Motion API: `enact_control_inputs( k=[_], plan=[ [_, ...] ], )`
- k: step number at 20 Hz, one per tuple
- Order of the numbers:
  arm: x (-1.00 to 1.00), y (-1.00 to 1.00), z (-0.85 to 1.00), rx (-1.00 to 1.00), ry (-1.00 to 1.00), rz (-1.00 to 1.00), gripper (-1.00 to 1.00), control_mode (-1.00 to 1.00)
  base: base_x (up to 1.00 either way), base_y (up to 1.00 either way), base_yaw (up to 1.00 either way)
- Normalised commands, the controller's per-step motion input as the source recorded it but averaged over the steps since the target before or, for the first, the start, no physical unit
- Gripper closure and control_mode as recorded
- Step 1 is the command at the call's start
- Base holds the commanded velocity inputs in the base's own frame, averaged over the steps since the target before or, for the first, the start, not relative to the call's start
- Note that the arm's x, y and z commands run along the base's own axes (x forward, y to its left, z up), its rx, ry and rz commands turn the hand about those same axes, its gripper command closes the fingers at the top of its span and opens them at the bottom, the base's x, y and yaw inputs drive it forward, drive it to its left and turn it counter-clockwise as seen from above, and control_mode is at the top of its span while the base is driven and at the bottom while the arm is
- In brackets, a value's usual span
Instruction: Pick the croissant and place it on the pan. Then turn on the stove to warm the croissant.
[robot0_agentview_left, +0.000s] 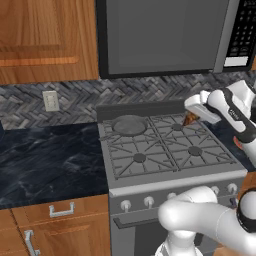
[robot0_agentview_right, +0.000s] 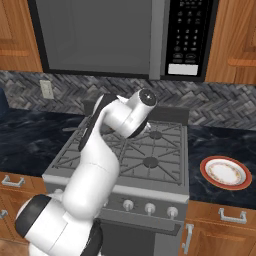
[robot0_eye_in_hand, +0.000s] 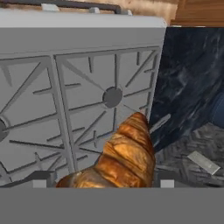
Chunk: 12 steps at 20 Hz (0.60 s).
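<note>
Above the stove's grates, gripper holds one croissant.

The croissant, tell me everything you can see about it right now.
The croissant is a golden-brown, curved pastry with ridged, glossy-looking layers, darker along the folds. In the hand view it sits between the jaws, one tapered end pointing out over the grey steel stove, above the grey grates; it looks held off the surface. In the left base view only a small brown piece of it peeks out below the robot's hand, over the back right part of the stove. Its lower end is hidden behind the gripper's grey body.
</note>
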Motion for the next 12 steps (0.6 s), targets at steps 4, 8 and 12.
enact_control_inputs(
  k=[4, 8, 12],
  plan=[
    [0.0, 0.27, -0.24, 0.14, -0.02, -0.17, 1.0, -1.0, 0.0, 0.0, 0.0],
    [0.04, 0.3, -0.1, 0.13, 0.0, -0.1, 1.0, -1.0, 0.0, 0.0, 0.0],
    [0.22, 0.4, -0.04, 0.11, 0.13, -0.04, 1.0, -1.0, 0.0, 0.0, 0.0]
  ],
)
